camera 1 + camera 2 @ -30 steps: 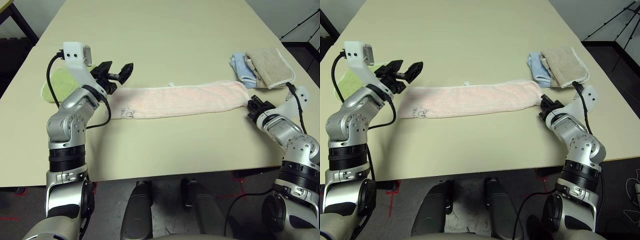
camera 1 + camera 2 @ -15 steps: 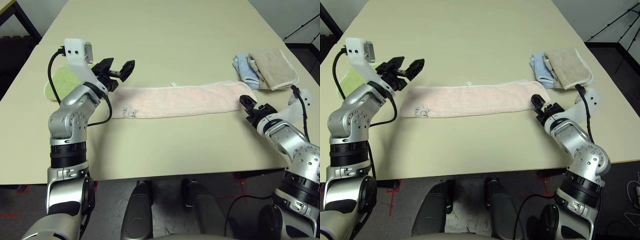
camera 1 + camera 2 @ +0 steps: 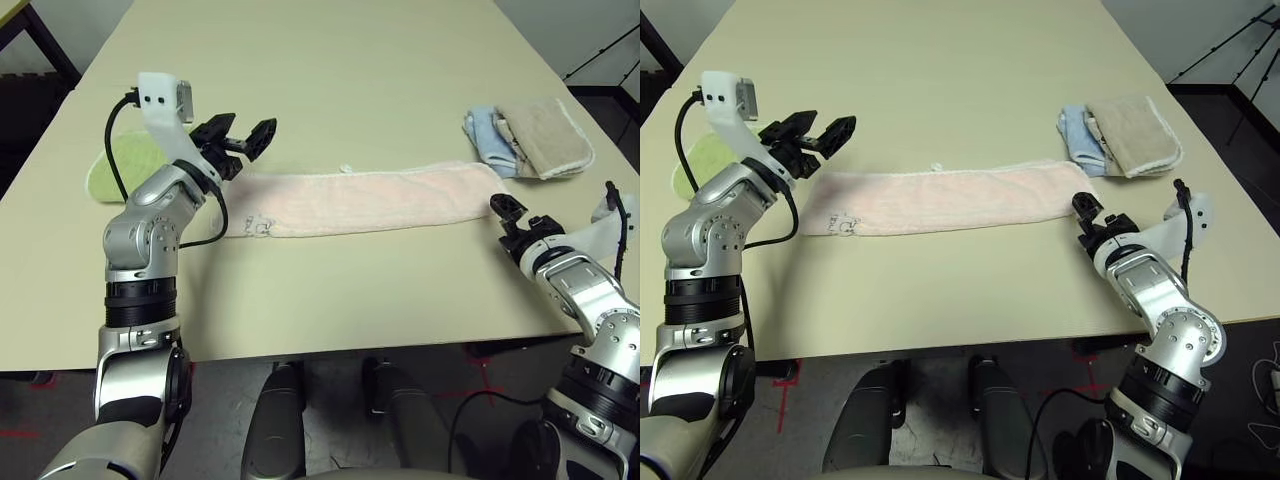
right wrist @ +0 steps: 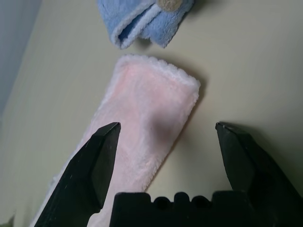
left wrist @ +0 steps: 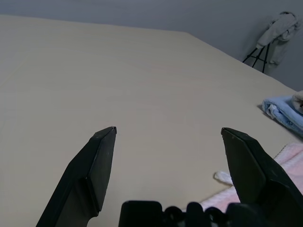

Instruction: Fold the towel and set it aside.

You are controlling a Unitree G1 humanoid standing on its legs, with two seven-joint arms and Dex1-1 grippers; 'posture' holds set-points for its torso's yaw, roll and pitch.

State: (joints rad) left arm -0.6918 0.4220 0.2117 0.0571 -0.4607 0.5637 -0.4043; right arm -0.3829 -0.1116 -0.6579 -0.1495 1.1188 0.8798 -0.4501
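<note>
The left hand (image 3: pixel 240 138) hovered with its fingers spread wide, empty, well above the table by the logo end of the towel (image 3: pixel 365 199), which lay as one long narrow strip across the tabletop (image 3: pixel 330 60). A grab there risked pinching only the top layer, so the strip would peel open. The right hand (image 3: pixel 508 215), also spread and empty, sat just beside the far end, near the blue cloth (image 3: pixel 486 135), which a careless lift could drag along.

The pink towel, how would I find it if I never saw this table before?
Look at the big beige table, then at the near part between the robot's two arms. There lies the pale pink fluffy towel, folded into one long flat strip. Unlike the small folded green cloth and the blue cloth and beige cloth, it has a tiny dark logo at one end.
</note>
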